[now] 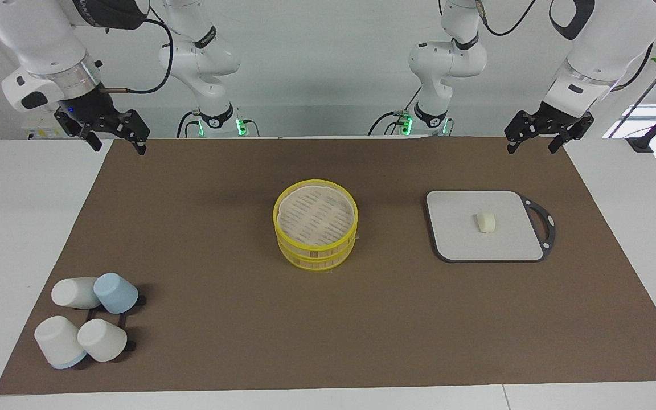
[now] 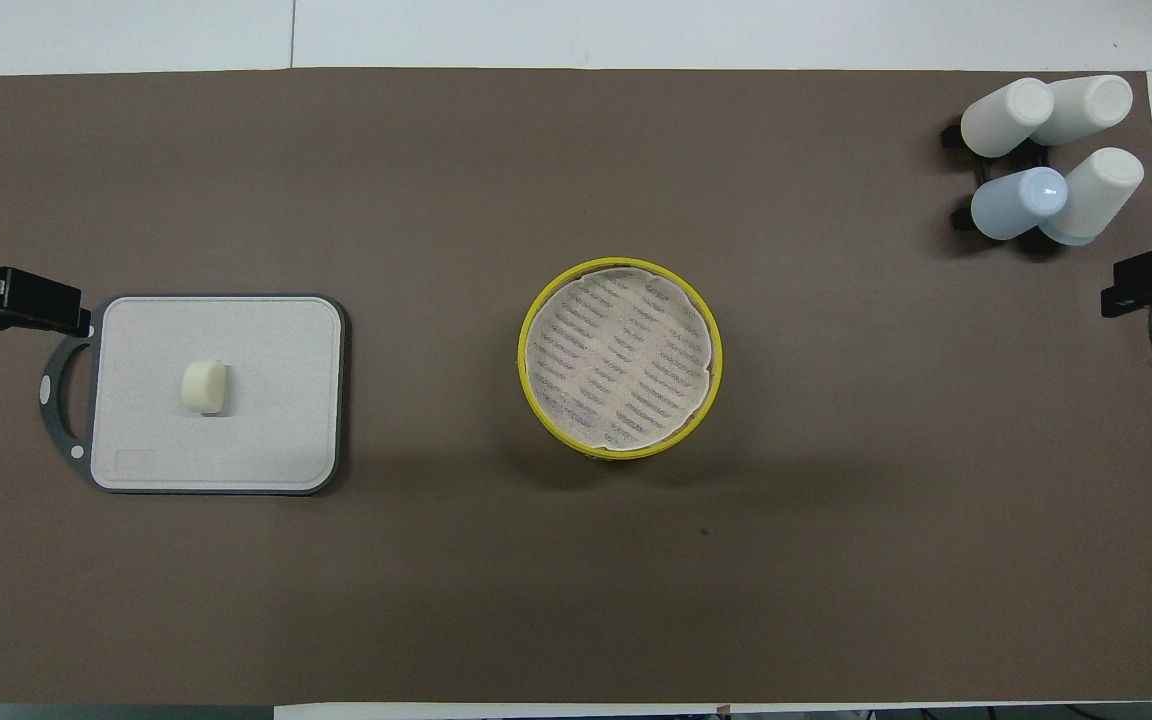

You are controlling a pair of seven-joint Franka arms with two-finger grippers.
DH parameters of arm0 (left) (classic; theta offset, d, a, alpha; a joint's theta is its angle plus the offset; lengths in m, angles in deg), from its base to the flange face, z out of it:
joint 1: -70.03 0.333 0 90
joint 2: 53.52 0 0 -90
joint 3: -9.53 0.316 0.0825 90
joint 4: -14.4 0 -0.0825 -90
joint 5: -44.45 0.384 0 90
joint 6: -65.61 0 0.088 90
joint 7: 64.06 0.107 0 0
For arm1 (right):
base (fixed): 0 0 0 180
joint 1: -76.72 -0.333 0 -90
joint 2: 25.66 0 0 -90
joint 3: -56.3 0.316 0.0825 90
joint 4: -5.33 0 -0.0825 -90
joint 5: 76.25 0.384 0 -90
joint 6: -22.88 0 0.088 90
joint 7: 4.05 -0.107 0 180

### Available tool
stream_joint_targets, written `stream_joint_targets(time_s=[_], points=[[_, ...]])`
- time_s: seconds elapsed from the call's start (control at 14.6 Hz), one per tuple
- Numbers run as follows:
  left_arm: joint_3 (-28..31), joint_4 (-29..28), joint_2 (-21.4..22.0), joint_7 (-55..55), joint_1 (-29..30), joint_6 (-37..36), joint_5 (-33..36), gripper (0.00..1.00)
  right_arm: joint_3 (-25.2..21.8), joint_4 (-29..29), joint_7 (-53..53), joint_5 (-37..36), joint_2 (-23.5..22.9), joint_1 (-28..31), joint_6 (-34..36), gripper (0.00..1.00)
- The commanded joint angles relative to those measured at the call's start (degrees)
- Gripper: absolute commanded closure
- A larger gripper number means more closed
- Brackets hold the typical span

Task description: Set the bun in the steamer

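Observation:
The bun [image 1: 486, 222] is a small cream-white lump lying on the grey rectangular board [image 1: 459, 239] toward the left arm's end of the table; it also shows in the overhead view [image 2: 205, 387]. The steamer [image 1: 276, 219], a round bamboo basket with yellow rims, stands open-topped in the middle of the brown mat, with a pale liner inside and nothing else in it; its rim shows in the overhead view [image 2: 524, 360]. My left gripper [image 1: 532, 149] is open and empty, raised near the middle of the mat's left edge. My right gripper [image 1: 118, 147] is open and empty, raised near the middle of the mat's right edge.
Several white and pale-blue cups [image 1: 91, 319] sit on a black rack at the right arm's end, farther from the robots than the steamer; they also show in the overhead view [image 2: 1046, 150]. The board [image 2: 276, 400] has a dark handle loop on its outer side.

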Motion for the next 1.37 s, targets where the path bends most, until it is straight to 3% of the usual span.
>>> stream_joint_targets(time_s=[0.0,0.2,0.34,0.41,0.55,0.75,0.82,1.02,1.3], points=[[-0.20,-1.25,0.62,0.43,0.39,1.26,0.83,0.00,0.37,-0.62,1.23,0.02,0.77,0.44,-0.70,0.00],[-0.20,-1.25,0.62,0.43,0.31,1.18,0.83,0.00,1.68,-0.54,1.23,0.37,0.59,0.00,-0.43,0.00],[-0.20,-1.25,0.62,0.43,0.31,1.26,0.83,0.00,8.07,1.12,-1.21,1.52,-0.02,-0.44,1.66,0.00],[-0.20,-1.34,0.71,0.43,0.39,1.18,0.83,0.00,10.89,3.92,-7.06,1.61,-1.24,-1.57,2.37,0.00],[-0.20,-3.61,1.41,0.52,0.57,2.83,0.83,0.00,13.20,13.38,-18.15,1.26,-9.12,-8.22,4.82,0.00],[-0.20,-21.75,6.67,1.13,3.81,18.16,0.83,0.00,12.41,29.04,-33.70,-0.05,-24.32,-21.92,4.59,0.00],[-0.20,-27.04,7.12,2.00,4.86,23.27,0.83,0.00,12.15,30.65,-36.53,-0.85,-26.72,-26.24,2.14,0.00],[-0.20,-34.11,2.84,3.77,6.02,34.80,0.83,0.00,12.15,26.91,-43.75,-2.78,-27.71,-32.77,-6.03,0.00],[-0.29,-37.02,-2.88,3.24,5.23,42.73,0.74,0.00,12.23,4.69,-44.03,-3.05,-20.95,-34.80,-22.81,0.00]])
